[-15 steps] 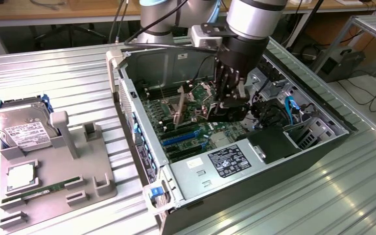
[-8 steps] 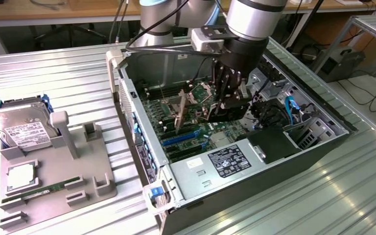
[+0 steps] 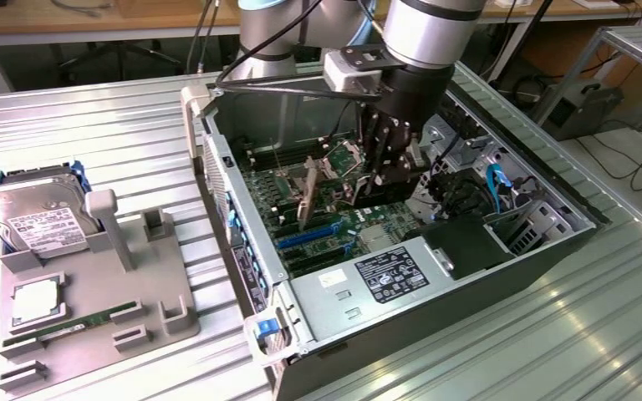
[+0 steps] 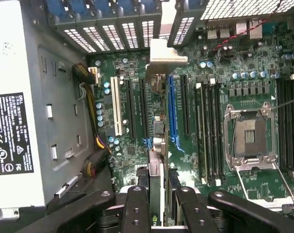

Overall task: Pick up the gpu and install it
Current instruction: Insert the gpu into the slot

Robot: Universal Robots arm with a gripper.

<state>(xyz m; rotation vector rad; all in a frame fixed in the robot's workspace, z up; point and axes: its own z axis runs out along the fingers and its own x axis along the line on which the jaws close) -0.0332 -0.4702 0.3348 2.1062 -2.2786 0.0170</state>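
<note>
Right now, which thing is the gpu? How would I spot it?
Look inside the open computer case, on the green motherboard under the black gripper. The gpu is the thin card that the gripper holds on edge over the slots, its silver bracket toward the case's back wall. Its neighbours are fixed long slots.

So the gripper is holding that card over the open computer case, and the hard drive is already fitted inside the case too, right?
Not quite. The gripper does hold the gpu over the motherboard in the open case, but the hard drive sits outside, on the grey holder on the table, as the exterior view shows.
</note>
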